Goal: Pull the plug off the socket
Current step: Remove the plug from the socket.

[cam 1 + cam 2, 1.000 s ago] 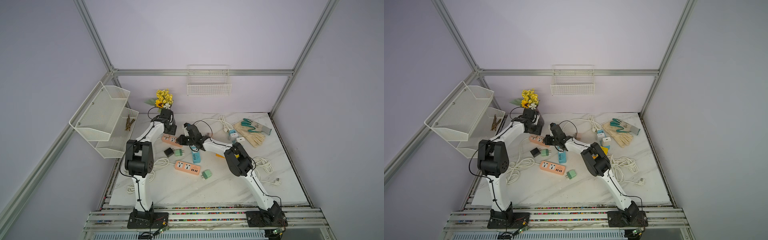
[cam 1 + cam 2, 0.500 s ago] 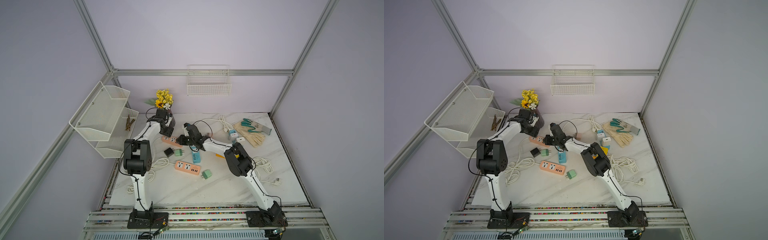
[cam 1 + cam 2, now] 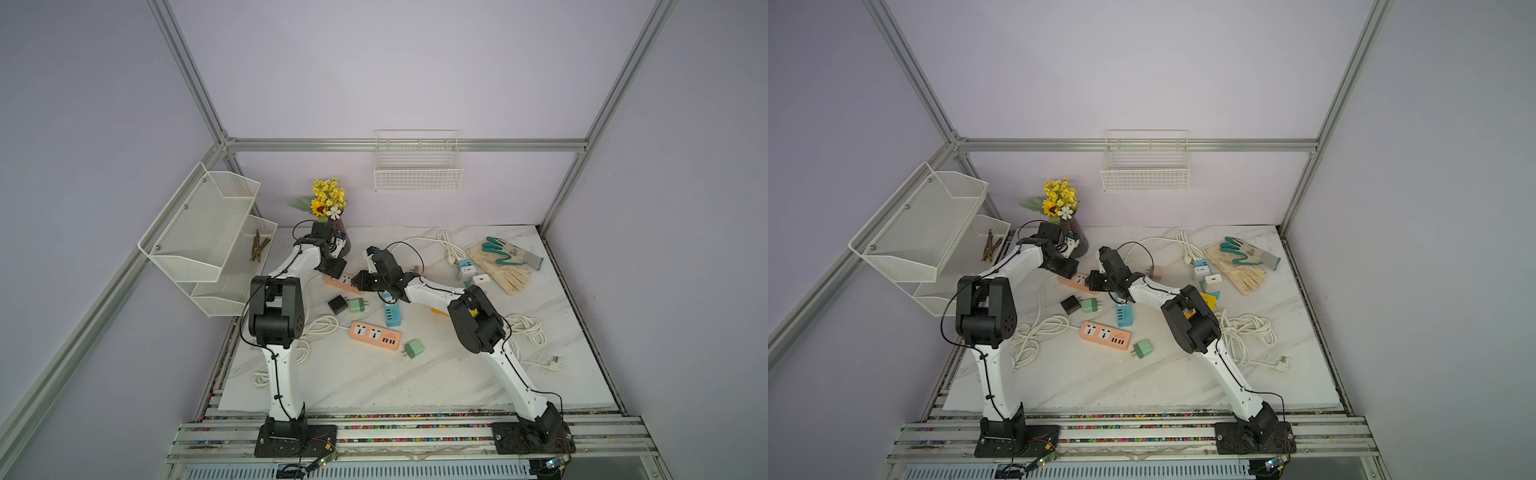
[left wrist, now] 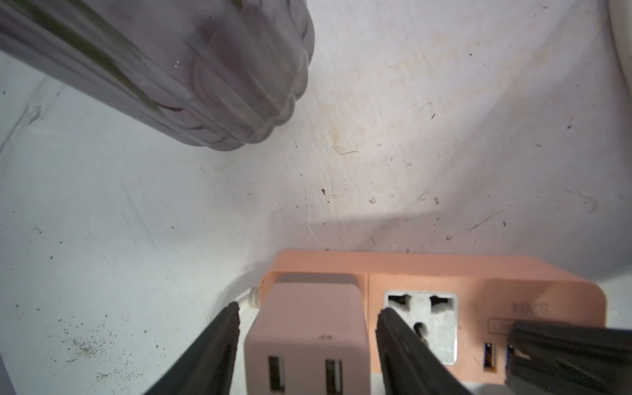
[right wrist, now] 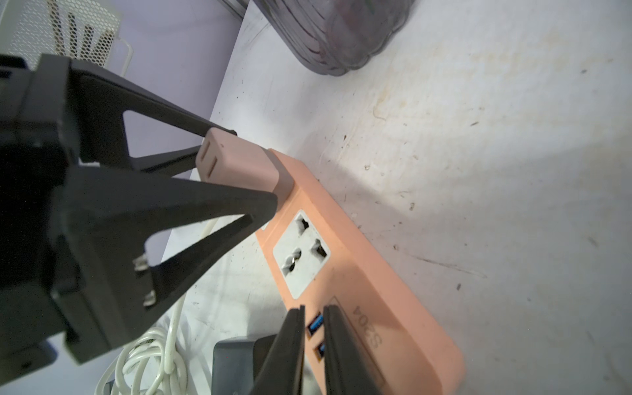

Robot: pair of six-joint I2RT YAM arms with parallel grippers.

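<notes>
1. Task's thing: the pale pink boxy USB charger plug (image 5: 239, 160) sits seated in the end socket of the salmon-orange plastic power strip (image 5: 393, 307). The strip lies flat on the white marble desk (image 4: 410, 136), far-left area, near the ribbed smoky glass vase (image 4: 205, 68).
2. Left tool (image 4: 307, 309): fingers apart, one on each side of the plug body. Thin gaps show on both sides in the left wrist view, so it's straddling, not clamped.
3. Right tool (image 5: 313, 309): fingers almost together with nothing between them, tips down on the strip's top face by the blue USB ports. Reads as a hold-down.
4. Step, my read: squeeze the plug, then pull it straight out of the socket.
5. Risk: the plug sides look smooth. A weak squeeze would let the fingers slide off and the plug stays in.
6. Risk: the hold-down is at the opposite end from the plug. The plug end could lever up and the whole strip rise with it.
7. Risk: an off-axis pull would bind the pins and drag the strip sideways under the right tool.
8. Risk: the vase stands close behind the left wrist in both top views. A sudden release could jerk the arm into it.
9. Risk: the white cord (image 5: 171, 325) leaves the strip right beside one left finger. It could get pinched on closing or snag on the lift.
</notes>
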